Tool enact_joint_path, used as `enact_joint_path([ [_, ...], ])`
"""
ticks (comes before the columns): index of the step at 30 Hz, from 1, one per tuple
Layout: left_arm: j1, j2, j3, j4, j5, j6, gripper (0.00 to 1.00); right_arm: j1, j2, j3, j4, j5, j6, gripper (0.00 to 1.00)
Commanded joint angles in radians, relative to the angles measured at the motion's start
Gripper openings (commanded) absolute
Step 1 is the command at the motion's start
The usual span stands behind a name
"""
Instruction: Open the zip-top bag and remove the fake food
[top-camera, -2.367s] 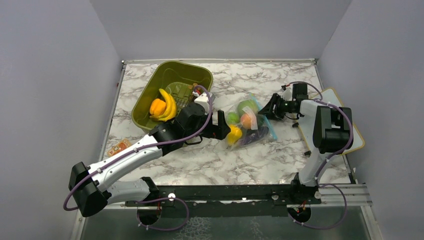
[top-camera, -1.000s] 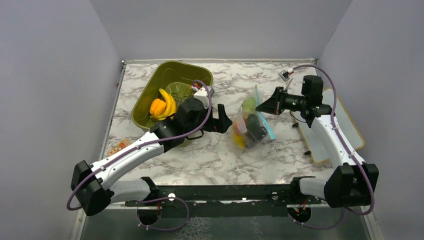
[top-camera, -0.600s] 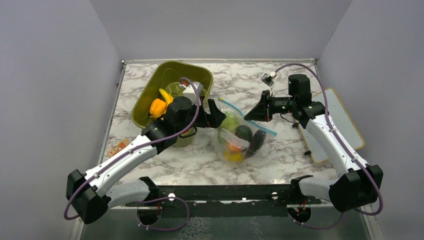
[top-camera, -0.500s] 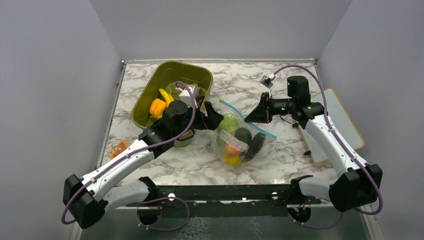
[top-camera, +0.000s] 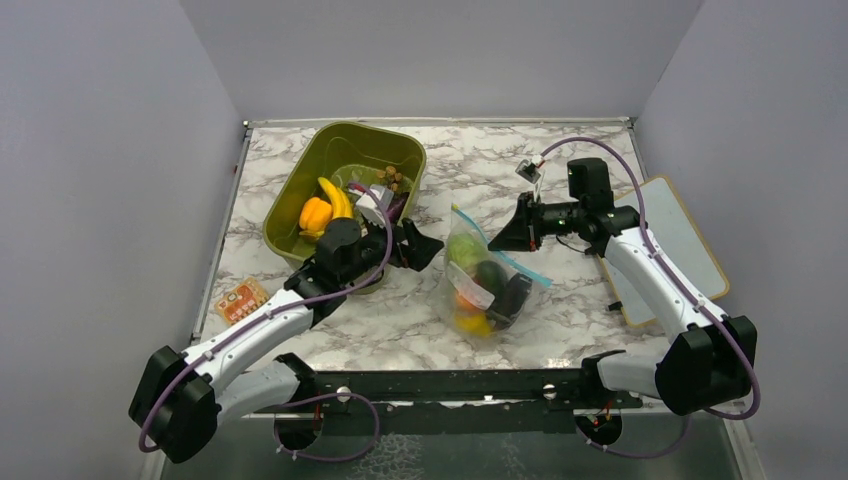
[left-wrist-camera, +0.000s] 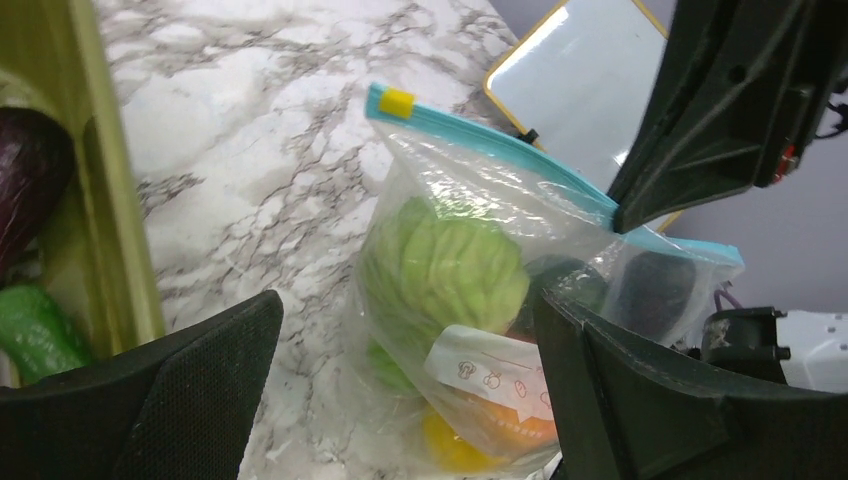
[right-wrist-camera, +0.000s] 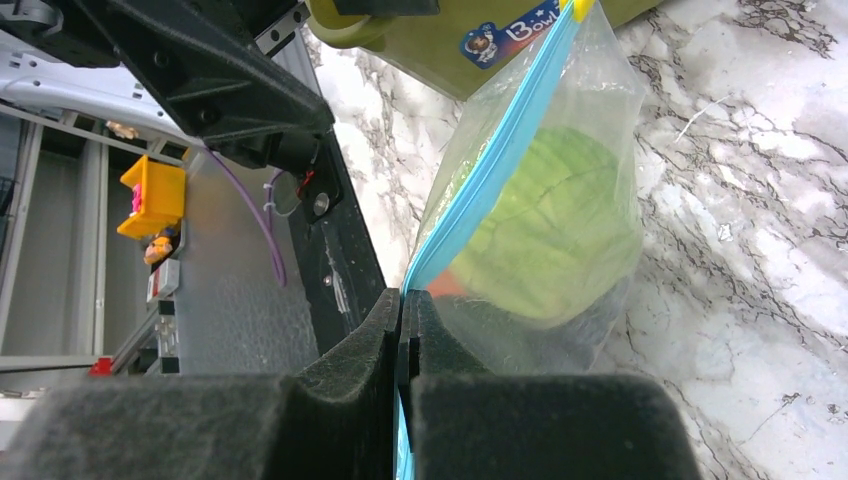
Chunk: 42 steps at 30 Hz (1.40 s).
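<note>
The clear zip-top bag (top-camera: 482, 290) hangs from its light blue zipper strip (top-camera: 500, 255), its bottom at or near the marble table. Inside are a light green round piece (top-camera: 462, 248), an orange fruit (top-camera: 465, 300), a yellow pear (top-camera: 473, 322) and a dark eggplant (top-camera: 515, 293). My right gripper (top-camera: 507, 238) is shut on the strip, as the right wrist view (right-wrist-camera: 405, 300) shows. My left gripper (top-camera: 425, 245) is open and empty just left of the bag. In the left wrist view (left-wrist-camera: 407, 300) the bag (left-wrist-camera: 470, 300) sits between its fingers, untouched.
An olive-green bin (top-camera: 395, 150) at the back left holds a yellow banana bunch (top-camera: 335, 197) and an orange bell pepper (top-camera: 315, 212). A white board (top-camera: 690, 230) lies at the right edge. A small orange card (top-camera: 240, 298) lies at the left.
My right gripper has lifted the bag by its strip and carried it left, so it hangs upright. My left gripper has barely moved and stays just left of the bag.
</note>
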Motion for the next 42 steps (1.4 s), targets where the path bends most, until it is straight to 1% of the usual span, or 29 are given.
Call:
enact_joint_path([
  [1,0.005,0.049,-0.008,0.218,0.170,0.111,0.99,0.003,-0.013,-0.008,0.006,-0.014,-0.012,0.01],
  [5,0.005,0.122,0.035,0.245,0.293,0.163,0.99,0.003,-0.017,-0.008,0.003,-0.014,-0.010,0.01],
  [9,0.004,0.183,0.060,0.251,0.306,0.164,0.99,0.003,-0.027,-0.011,0.003,-0.022,-0.011,0.01],
  [15,0.004,0.301,0.131,0.255,0.383,0.174,0.94,0.003,-0.032,-0.015,0.005,-0.028,-0.008,0.01],
  [18,0.004,0.350,0.158,0.264,0.400,0.170,0.85,0.003,-0.028,-0.022,0.006,-0.025,-0.004,0.01],
  [21,0.003,0.376,0.164,0.279,0.407,0.177,0.78,0.003,-0.032,-0.028,0.006,-0.022,-0.004,0.01],
  [27,0.002,0.396,0.156,0.319,0.409,0.159,0.53,0.003,-0.045,-0.026,0.005,-0.011,-0.001,0.01],
  [32,0.003,0.399,0.150,0.331,0.413,0.153,0.36,0.004,-0.043,-0.028,0.001,0.007,0.001,0.01],
  [36,0.003,0.414,0.158,0.332,0.422,0.124,0.16,0.003,-0.047,-0.024,-0.002,0.020,0.004,0.01],
  [38,0.003,0.419,0.160,0.333,0.422,0.101,0.03,0.003,-0.054,-0.021,-0.003,0.036,0.008,0.01],
  [39,0.003,0.417,0.158,0.332,0.421,0.093,0.00,0.003,-0.058,-0.018,-0.007,0.047,0.008,0.02],
  [41,0.002,0.404,0.151,0.334,0.412,0.080,0.00,0.003,-0.064,-0.011,-0.016,0.075,0.008,0.05],
  [42,0.002,0.394,0.144,0.334,0.406,0.077,0.00,0.004,-0.067,-0.005,-0.021,0.090,0.009,0.10],
])
